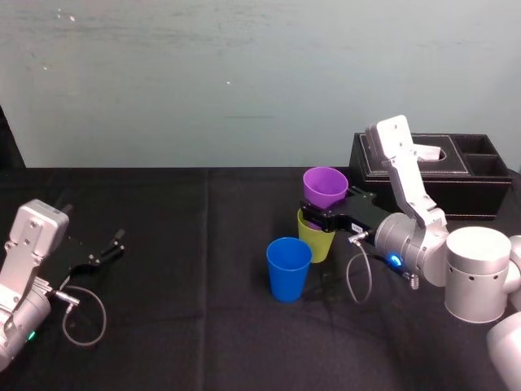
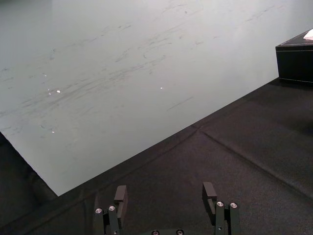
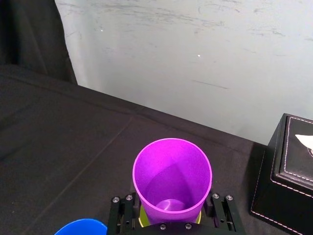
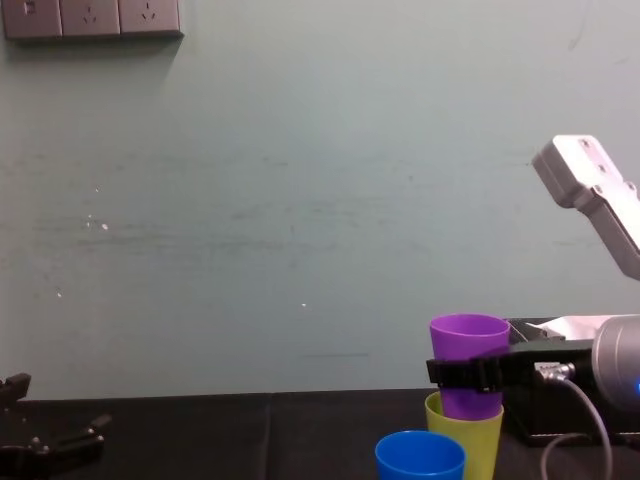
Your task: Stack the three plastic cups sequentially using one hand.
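While pinching the purple cup at mid-height with the right hand, holds it upright, base partly sunk in the yellow-green cup on the black counter. Has the blue cup upright just beside them, toward the robot's left. Rests the left hand far left, spread open.

On the worktop, right of centre: upper cup partly inside lower cup, right gripper round the upper. Third cup just front-left. Box behind-right. Left gripper far left.
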`<state>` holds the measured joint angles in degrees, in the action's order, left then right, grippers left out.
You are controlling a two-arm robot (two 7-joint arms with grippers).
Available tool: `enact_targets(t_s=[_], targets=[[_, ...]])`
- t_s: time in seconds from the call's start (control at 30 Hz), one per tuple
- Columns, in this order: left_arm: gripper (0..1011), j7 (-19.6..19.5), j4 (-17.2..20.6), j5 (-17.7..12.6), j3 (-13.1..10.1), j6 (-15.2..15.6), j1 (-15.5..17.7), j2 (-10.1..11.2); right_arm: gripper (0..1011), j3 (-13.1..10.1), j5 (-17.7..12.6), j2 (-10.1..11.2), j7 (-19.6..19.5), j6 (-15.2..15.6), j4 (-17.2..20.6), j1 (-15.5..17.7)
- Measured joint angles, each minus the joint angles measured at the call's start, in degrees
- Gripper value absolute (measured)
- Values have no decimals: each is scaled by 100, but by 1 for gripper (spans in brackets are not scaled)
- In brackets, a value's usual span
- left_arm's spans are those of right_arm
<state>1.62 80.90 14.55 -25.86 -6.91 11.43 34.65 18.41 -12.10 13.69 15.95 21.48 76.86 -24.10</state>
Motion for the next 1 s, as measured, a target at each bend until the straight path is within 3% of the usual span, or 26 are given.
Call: enact_targets(t_s=[0.4,0.53,0.8,1.0], targets=[[1000,0,0,0,0,0,0,0,721,-1,-2,2,0,15,16,3],[1000,0,0,0,0,0,0,0,777,-3,-3,4,0,22,21,4],[1000,0,0,0,0,0,0,0,1003,-7,-5,5,-2,30,30,8],[1000,0,0,0,0,0,0,0,1002,-8,-7,5,-4,32,34,9]])
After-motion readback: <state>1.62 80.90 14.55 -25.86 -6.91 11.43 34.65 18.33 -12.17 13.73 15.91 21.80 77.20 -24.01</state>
